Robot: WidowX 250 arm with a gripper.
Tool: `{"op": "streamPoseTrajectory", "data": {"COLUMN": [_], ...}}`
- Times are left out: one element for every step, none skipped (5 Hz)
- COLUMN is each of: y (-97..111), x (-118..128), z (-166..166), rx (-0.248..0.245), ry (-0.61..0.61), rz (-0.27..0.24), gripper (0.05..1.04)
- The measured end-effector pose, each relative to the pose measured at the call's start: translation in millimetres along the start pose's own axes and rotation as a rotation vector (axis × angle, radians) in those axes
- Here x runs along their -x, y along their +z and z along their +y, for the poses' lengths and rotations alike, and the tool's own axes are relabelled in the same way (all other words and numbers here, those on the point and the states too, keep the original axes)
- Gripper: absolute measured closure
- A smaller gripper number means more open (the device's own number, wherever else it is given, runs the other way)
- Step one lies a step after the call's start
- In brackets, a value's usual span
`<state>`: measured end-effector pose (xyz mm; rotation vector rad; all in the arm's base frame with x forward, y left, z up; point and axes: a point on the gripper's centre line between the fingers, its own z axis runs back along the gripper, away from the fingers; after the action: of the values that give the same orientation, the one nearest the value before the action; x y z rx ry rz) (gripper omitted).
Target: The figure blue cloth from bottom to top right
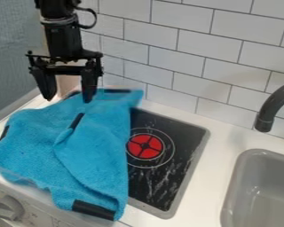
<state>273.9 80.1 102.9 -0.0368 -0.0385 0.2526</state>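
a white counter (218, 148) runs below a wall of pale brick-shaped tiles (168, 40) with dark joints, and a grey-blue surface (13, 57) rises at the upper left. set into the counter is a dark, streaked cooktop (189, 131) with a grey border, its round red burner (145, 146) ringed by thin pale lines. to the right sits a grey sink (239, 162) with rounded corners, cut off by the view's edge, and a dark curved faucet (272, 106) bends down above it. a knob (11, 207) is on the stove front at the lower left. the blue cloth (94, 153), with black strips on it, lies rumpled over the cooktop's left part and the counter beside it, reaching the front edge. the gripper (68, 100) hangs over the cloth's upper end, its two fingers spread well apart.
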Motion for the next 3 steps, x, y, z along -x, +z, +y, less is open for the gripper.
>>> {"op": "streamPoseTrajectory", "data": {"y": [10.0, 6.5, -5.6], "x": [15.6, 39.6, 59.0], "z": [-8.3, -29.6, -38.0], "rx": [-0.002, 0.041, 0.075], "ry": [-0.059, -0.234, -0.389], "rz": [-0.039, -0.029, 0.022], "gripper": [0.085, 0.085, 0.085]}}
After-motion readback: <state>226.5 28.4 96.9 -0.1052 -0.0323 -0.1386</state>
